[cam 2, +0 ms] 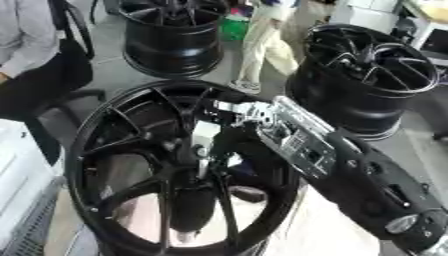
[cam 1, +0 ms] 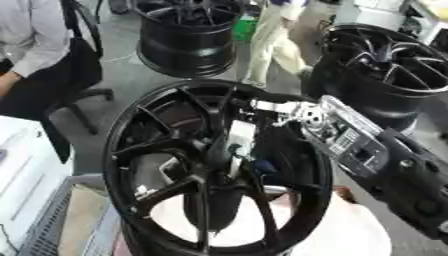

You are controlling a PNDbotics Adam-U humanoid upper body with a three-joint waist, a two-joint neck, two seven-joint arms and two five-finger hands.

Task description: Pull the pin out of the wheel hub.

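Note:
A large black spoked wheel hub stands tilted in the middle of both views. My right hand comes in from the lower right on a black and silver arm and hangs over the hub's centre. Its fingers are curled down around a pale, narrow pin that sticks up from the middle of the spokes. The lower end of the pin is hidden among the spokes and fingers. My left hand does not show in either view.
Two more black wheels stand on the floor behind, one at the back and one at the right. A seated person is at the left and another stands at the back. A white surface lies at the left edge.

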